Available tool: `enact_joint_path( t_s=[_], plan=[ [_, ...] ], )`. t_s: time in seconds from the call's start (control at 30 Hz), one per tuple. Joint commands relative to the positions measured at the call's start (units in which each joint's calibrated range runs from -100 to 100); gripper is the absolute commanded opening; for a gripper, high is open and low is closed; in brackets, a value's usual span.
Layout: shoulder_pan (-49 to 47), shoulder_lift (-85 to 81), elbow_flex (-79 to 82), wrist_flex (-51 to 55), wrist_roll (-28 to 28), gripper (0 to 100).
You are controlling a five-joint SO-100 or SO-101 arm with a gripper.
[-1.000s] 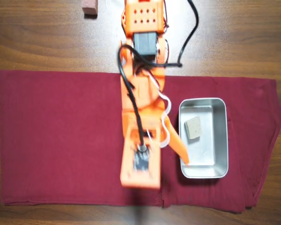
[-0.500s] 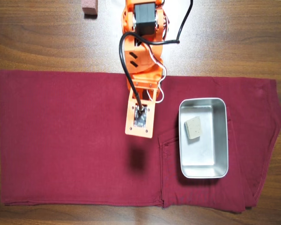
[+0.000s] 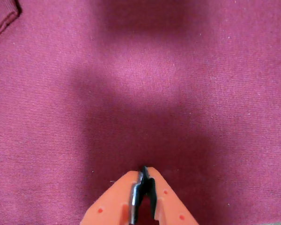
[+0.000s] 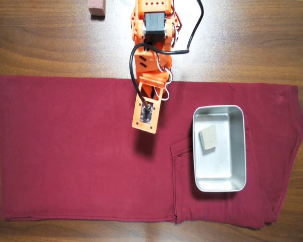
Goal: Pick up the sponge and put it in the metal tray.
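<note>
The orange gripper (image 3: pixel 144 172) is seen closed and empty in the wrist view, poised over bare maroon cloth (image 3: pixel 187 93). Well off to its right in the overhead view, the sponge (image 4: pixel 208 137) is found lying inside the metal tray (image 4: pixel 240 151), so the task is judged done. Risk is judged low: only a careless sweep toward the tray could knock the tray or drag the cloth.

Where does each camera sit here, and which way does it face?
Wrist view: rides on the arm, looking down at the dark red cloth; the orange gripper shows at the bottom edge, jaws together.
Overhead view: fixed above, looking straight down at the wooden table; shows the orange arm, shiny rectangular metal tray and pale speckled foam sponge inside.
Shared: cloth and arm.
</note>
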Motion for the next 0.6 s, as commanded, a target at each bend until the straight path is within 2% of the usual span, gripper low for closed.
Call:
enact_joint_path(
  t_s=[0.0,0.57],
  plan=[
    [-1.36,0.38,0.37,1.42,0.44,0],
    [-1.75,0.38,0.37,1.51,0.59,2]
  ],
)
